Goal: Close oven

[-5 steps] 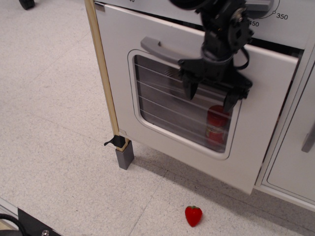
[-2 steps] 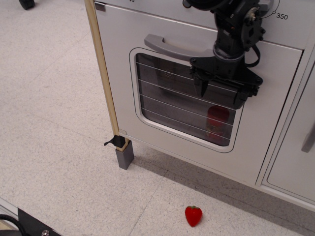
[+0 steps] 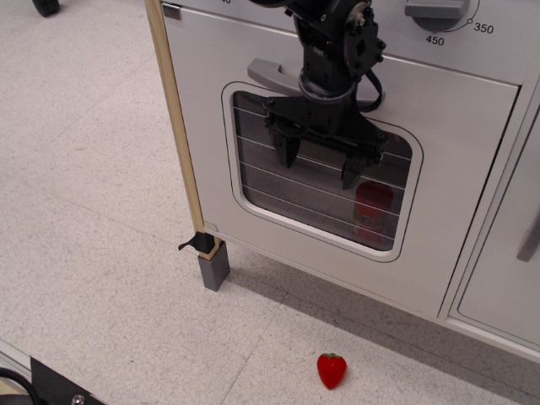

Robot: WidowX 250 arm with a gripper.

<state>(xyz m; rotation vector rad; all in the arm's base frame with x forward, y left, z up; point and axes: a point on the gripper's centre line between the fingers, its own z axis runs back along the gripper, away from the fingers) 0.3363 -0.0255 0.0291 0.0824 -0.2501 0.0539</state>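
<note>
The white toy oven (image 3: 219,101) fills the upper right of the view. Its door lies flush with the front, with the grey curved handle (image 3: 268,74) and the lined window (image 3: 291,198). A red can (image 3: 374,201) shows behind the window glass. The grey temperature dial (image 3: 439,8) is at the top right. My black gripper (image 3: 318,162) hangs open and empty in front of the window, just below the handle, with both fingers pointing down.
A red toy strawberry (image 3: 332,369) lies on the speckled floor below the oven. A light wooden edge trim (image 3: 175,118) with a grey foot (image 3: 213,270) stands at the oven's left. A plain white cabinet door (image 3: 506,287) with a slim grey handle is at the right.
The oven door swung from ajar to flush shut. My gripper then moved left across the door, from the window's right side to its middle.
</note>
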